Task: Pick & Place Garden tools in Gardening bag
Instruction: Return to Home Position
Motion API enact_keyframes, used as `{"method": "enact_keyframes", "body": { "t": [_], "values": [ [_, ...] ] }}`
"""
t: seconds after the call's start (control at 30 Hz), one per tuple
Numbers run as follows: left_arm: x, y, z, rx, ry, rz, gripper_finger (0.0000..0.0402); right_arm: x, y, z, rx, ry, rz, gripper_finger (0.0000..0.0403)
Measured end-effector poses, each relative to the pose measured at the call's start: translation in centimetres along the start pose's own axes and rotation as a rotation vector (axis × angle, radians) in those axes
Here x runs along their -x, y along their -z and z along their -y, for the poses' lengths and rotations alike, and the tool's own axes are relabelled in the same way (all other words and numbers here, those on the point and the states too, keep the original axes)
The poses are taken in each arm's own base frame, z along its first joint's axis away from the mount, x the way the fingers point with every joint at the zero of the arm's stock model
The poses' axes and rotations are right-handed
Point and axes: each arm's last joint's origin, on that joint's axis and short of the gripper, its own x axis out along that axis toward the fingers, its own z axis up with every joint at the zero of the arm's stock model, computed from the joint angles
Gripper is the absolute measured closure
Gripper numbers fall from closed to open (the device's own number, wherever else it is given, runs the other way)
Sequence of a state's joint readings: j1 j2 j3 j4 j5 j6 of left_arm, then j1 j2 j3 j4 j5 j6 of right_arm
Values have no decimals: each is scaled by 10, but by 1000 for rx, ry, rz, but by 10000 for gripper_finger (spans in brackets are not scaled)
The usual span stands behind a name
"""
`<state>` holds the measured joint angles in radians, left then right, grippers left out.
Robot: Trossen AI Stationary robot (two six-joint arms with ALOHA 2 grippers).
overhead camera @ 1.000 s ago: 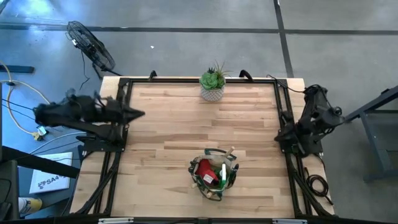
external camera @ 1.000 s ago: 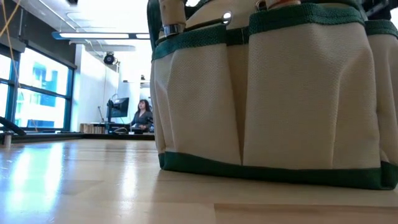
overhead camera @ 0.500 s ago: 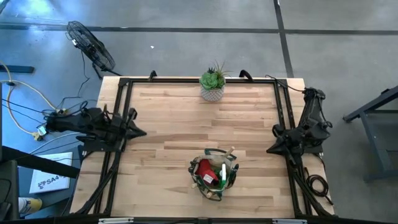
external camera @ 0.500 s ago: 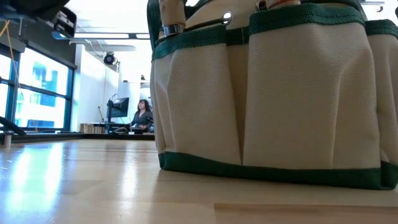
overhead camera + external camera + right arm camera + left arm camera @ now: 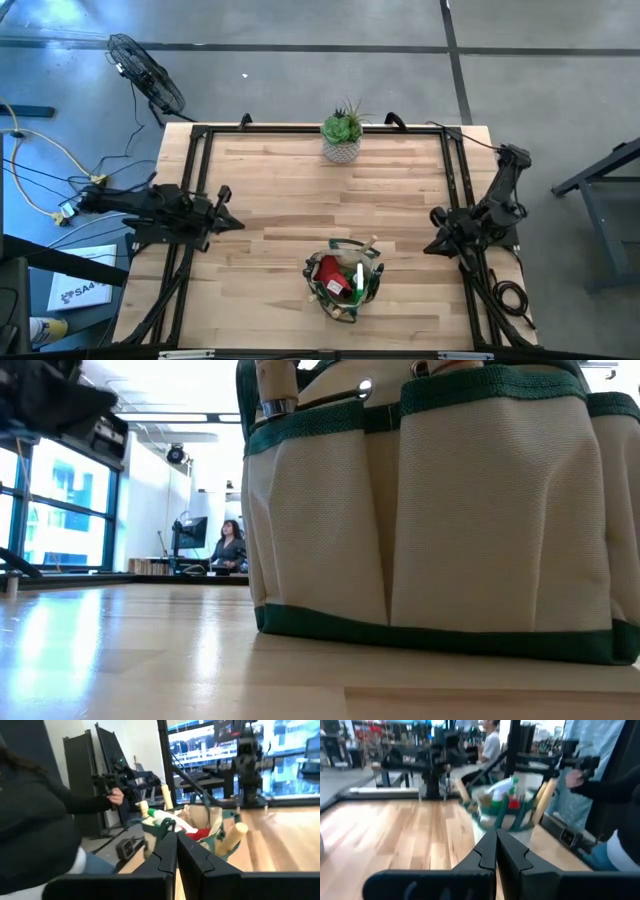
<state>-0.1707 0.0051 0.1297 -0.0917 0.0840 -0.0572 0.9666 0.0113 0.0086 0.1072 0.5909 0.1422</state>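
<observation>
The olive-tan gardening bag (image 5: 343, 279) with a dark green rim stands on its base near the table's near edge, and fills the low view (image 5: 440, 510). Inside it show a red item (image 5: 328, 270), a green spray bottle (image 5: 357, 281) and wooden handles (image 5: 231, 836). My left gripper (image 5: 238, 224) is shut and empty at the table's left edge, pointing toward the right. My right gripper (image 5: 428, 247) is shut and empty at the table's right edge, pointing toward the bag. The bag also shows in the left wrist view (image 5: 507, 805).
A green succulent in a white pot (image 5: 342, 135) stands at the table's far edge. Black frame rails (image 5: 196, 180) run along the table's left and right sides. People stand in the room beyond the table (image 5: 45, 820). Bare wood lies between the bag and the pot.
Both arms have lowered at the table's side edges. My left gripper has gone a little toward the near edge and toward the table's right. My right gripper has swung toward the near edge and toward the bag. The bag has stayed still.
</observation>
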Motion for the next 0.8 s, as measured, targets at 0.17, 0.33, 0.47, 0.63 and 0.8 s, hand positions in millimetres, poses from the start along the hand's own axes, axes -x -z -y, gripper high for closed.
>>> {"method": "enact_keyframes", "body": {
  "t": [0.17,0.33,0.47,0.63,0.8],
  "values": [
    [-5,17,-1,0,8,-4,401,-4,-1,9,80,37,10,398],
    [-8,27,-3,0,-9,-1,401,-8,-1,20,78,72,-6,398],
    [-8,28,-2,-5,-7,-1,401,-10,0,26,50,51,-23,398],
    [-8,28,-2,-7,5,-5,401,-12,1,31,10,42,-47,398],
    [-8,29,-4,-8,-44,-11,401,-14,3,35,21,78,-74,398]
  ]
}}
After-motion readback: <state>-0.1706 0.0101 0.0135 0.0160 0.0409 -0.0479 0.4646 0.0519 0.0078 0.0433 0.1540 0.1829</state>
